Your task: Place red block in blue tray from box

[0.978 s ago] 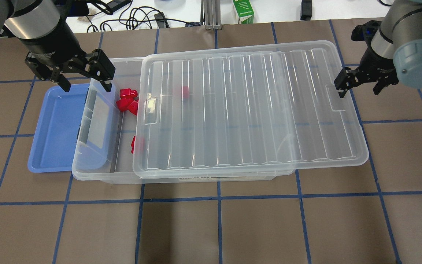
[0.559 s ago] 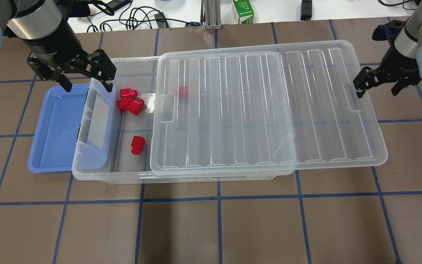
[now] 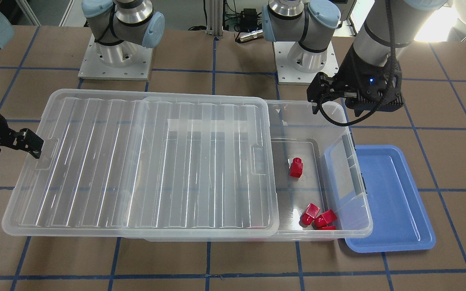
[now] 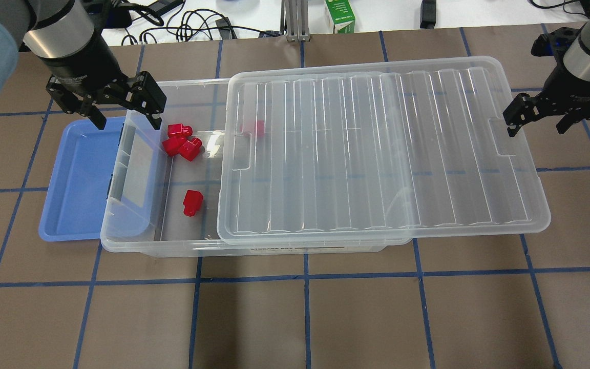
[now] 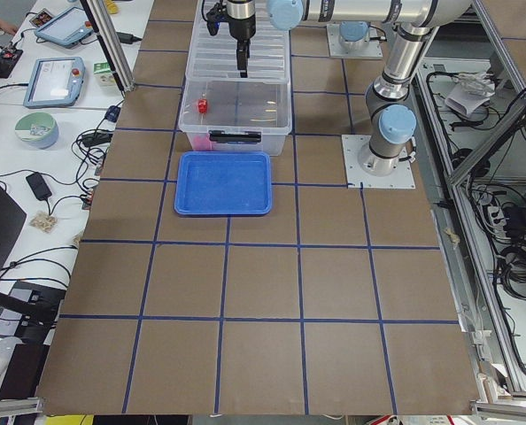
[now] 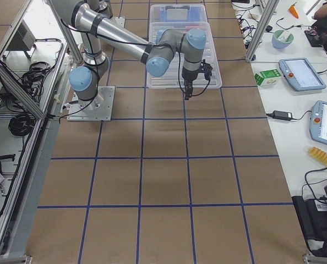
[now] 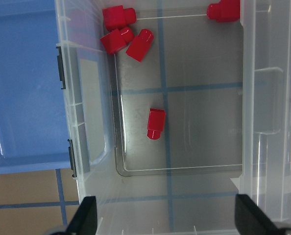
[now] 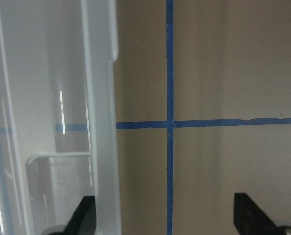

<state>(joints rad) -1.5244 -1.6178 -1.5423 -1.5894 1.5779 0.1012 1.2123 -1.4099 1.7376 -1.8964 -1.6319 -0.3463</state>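
- The box (image 4: 121,238) is sitting across the table. Its lid (image 4: 377,154) is lying shifted toward the robot's right, so only the left end is standing uncovered. I think this is what gives the arm a way in from above.
- In this uncovered part one red block (image 4: 192,202) is lying alone on the floor of the box, apart from the walls. It looks the easiest one to take, because fingers can come down on both sides of it.
- The blue tray (image 4: 77,179) is waiting just beside the left end of the box, partly under its rim, so the carry will probably be short.
- Further away, three other blocks (image 4: 180,141) are crowding together in the far corner, and one more (image 4: 256,128) is showing through the lid.
- The left gripper (image 4: 126,123) is hovering over the uncovered left end with its fingers wide apart and holding nothing, seemingly ready to go down.
- The right gripper (image 4: 537,128) is also spread and empty at the right end of the lid; whether it is touching the rim I cannot tell.
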